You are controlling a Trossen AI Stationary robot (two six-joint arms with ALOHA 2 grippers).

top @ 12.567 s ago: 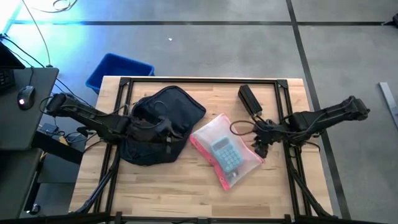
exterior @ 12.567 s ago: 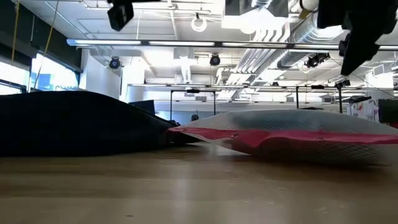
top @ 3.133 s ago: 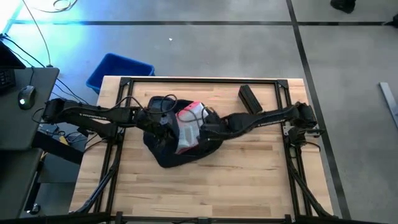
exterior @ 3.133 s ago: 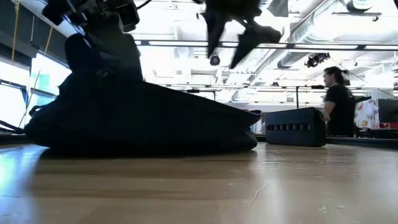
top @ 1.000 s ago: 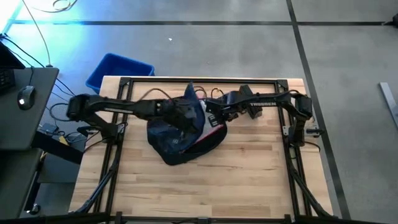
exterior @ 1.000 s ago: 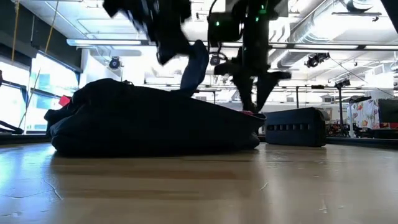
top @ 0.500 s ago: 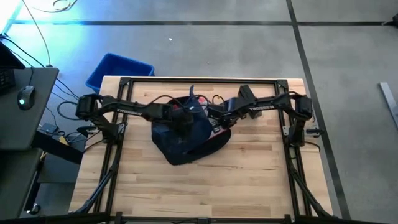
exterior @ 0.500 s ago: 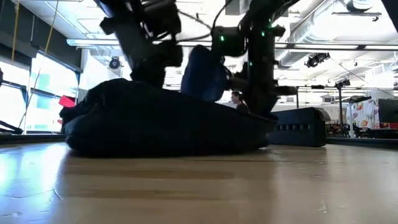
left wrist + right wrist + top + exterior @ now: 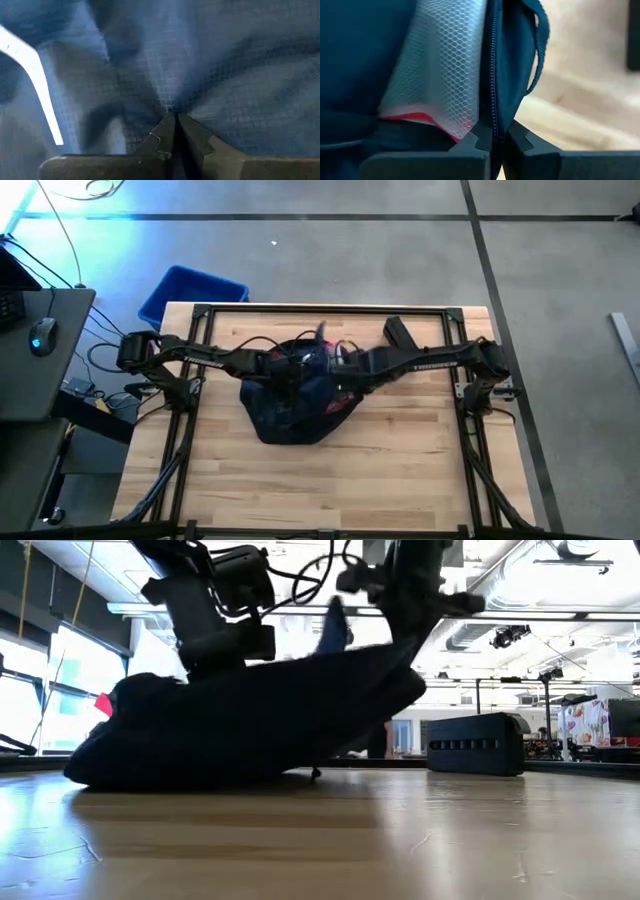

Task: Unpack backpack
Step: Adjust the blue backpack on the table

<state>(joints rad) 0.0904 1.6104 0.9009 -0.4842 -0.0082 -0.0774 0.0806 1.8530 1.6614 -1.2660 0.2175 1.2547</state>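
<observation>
The dark navy backpack (image 9: 290,415) lies in the middle of the table, and in the low view its right end (image 9: 385,690) is raised. A white mesh pouch with a red edge (image 9: 442,75) shows inside its zippered opening. My left gripper (image 9: 287,372) is shut on the backpack's upper fabric. My right gripper (image 9: 337,372) is shut on its zipper edge. My left gripper pinches a fold of the backpack's navy top fabric (image 9: 169,102) between its two fingers, coming steeply from above. The cloth puckers toward the fingertips. My right gripper pinches the zippered edge (image 9: 494,107) of the opening between its two fingers, pointing steeply down. That end of the backpack hangs from it, clear of the table, while the left end (image 9: 110,775) rests on the tabletop.
A black rectangular box (image 9: 400,332) lies at the far right of the table. A blue bin (image 9: 190,295) stands on the floor beyond the far left corner. The near half of the tabletop (image 9: 320,490) is bare wood. A desk with a mouse (image 9: 40,335) stands left.
My right gripper has shut on the backpack's zipper edge and holds the backpack's right end off the table while its left end stays down. My left gripper has sunk onto the backpack and tipped steeper, staying shut.
</observation>
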